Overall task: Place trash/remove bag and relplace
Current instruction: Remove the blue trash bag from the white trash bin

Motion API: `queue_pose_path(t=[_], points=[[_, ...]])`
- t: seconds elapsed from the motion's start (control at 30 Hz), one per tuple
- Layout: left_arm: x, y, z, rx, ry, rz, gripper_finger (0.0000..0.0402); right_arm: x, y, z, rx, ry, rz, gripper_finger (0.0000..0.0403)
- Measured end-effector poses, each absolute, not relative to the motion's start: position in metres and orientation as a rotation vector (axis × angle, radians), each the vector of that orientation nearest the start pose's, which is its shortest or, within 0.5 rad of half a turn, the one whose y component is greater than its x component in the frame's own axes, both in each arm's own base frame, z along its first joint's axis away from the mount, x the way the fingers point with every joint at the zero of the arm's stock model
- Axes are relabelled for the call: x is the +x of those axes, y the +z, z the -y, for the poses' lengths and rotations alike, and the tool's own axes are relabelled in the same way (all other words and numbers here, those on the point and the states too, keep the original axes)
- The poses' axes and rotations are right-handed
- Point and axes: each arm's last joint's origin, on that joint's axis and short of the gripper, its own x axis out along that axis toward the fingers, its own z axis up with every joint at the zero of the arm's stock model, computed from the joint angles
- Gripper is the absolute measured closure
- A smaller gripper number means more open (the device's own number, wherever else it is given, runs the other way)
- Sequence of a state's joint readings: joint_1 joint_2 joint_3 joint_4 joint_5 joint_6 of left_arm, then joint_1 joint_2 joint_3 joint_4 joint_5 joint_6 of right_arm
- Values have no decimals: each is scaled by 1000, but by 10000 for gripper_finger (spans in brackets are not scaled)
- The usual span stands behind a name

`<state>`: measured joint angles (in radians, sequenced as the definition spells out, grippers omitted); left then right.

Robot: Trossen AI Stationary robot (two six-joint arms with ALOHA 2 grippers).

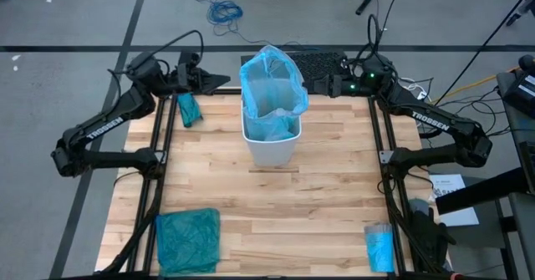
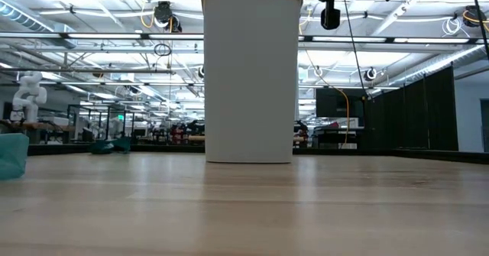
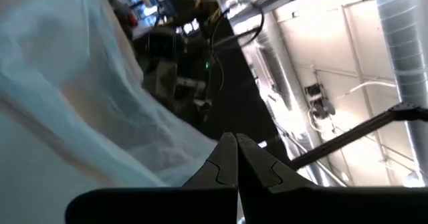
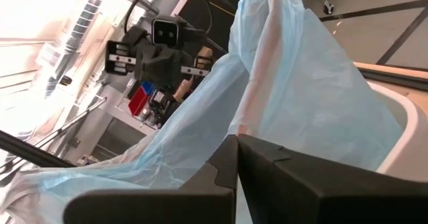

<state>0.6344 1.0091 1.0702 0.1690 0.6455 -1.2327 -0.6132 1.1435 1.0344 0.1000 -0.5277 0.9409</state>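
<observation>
White bin (image 1: 269,146) lined with light-blue bag (image 1: 272,84) drawn upward, left hand (image 1: 219,81) clenched, right hand (image 1: 316,84) clenched on bag

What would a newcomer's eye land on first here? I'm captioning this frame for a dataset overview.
The light blue bag billowing up out of the white bin at the table's far middle stands out. The left gripper and right gripper, both shut, flank its top edges. A teal bag lies at the near left corner, a small blue roll near right.
</observation>
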Motion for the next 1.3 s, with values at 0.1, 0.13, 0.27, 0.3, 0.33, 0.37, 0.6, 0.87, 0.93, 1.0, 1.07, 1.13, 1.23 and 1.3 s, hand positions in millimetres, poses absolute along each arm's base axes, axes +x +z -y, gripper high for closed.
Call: queue_pose_path(t=[0.1,0.13,0.27,0.3,0.33,0.37,0.6,0.87,0.93,1.0,1.07,1.13,1.23,1.3], points=[[187,418,-104,-1127,-155,96,401,216,376,134,944,-84,34,403],[189,417,-103,-1137,-164,77,401,216,376,134,944,-85,34,403],[195,414,-97,-1148,-196,37,401,216,376,134,944,-85,33,403],[196,414,-96,-1149,-200,33,401,216,376,134,944,-85,33,403],[196,414,-95,-1149,-205,30,401,216,376,134,943,-85,33,403],[196,414,-94,-1148,-207,27,401,216,376,134,944,-85,33,403],[194,416,-89,-1129,-222,24,401,216,376,134,950,-85,35,403],[194,416,-89,-1118,-222,26,401,215,376,134,950,-85,36,403],[194,416,-89,-1118,-222,25,401,215,376,134,950,-85,36,403],[194,416,-89,-1118,-222,25,401,215,376,134,946,-84,35,403],[194,416,-89,-1117,-222,25,401,215,376,134,946,-85,35,403],[194,416,-89,-1118,-222,25,401,215,376,134,946,-84,35,403],[194,416,-89,-1118,-222,25,401,215,376,134,945,-84,36,403],[194,416,-89,-1118,-222,25,401,215,376,134,946,-84,35,403]])
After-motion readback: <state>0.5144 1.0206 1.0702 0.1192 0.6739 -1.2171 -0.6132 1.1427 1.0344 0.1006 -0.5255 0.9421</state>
